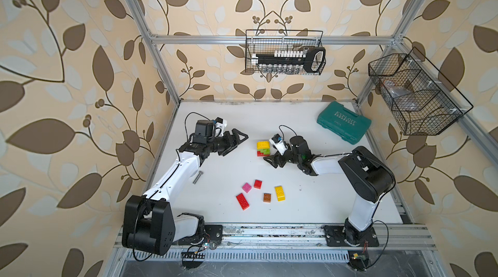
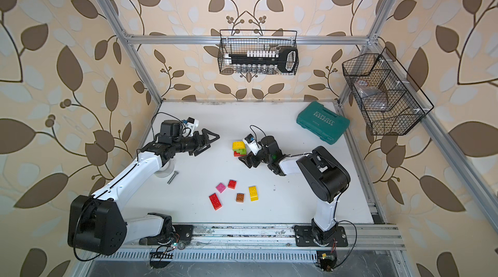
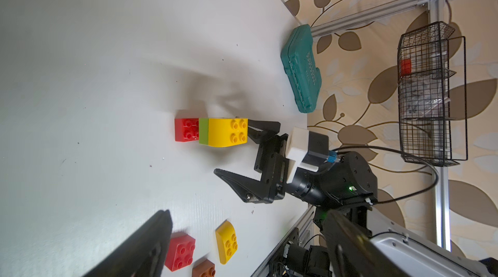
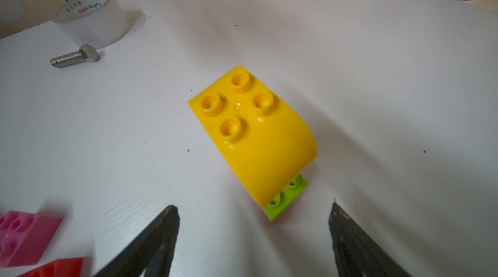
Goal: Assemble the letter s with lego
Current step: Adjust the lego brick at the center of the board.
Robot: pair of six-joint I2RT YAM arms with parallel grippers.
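The lego stack [image 1: 263,149] stands near the middle of the tabletop [image 1: 310,203], a curved yellow brick on top of lime green and red ones. Open white surface lies all round it except on the side toward the right edge, where the right gripper [image 1: 270,162] sits low just beside it. That gripper's fingers are spread, with the stack just ahead of the tips rather than between them. I cannot tell if the nearer tip touches the yellow brick.

Five loose bricks lie toward the near edge: pink [image 1: 246,187], small red [image 1: 258,184], long red [image 1: 242,201], brown [image 1: 267,197] and yellow [image 1: 280,193], each apart from the others. A teal case [image 1: 343,125] fills the far right corner. A bolt [image 1: 197,176] and a tape roll [image 2: 165,172] lie by the left edge.

The right arm reaches in from the right edge, forearm low and nearly level. The left arm stretches along the left edge, and the left gripper [image 1: 237,143] hangs spread and empty, well apart from the stack.
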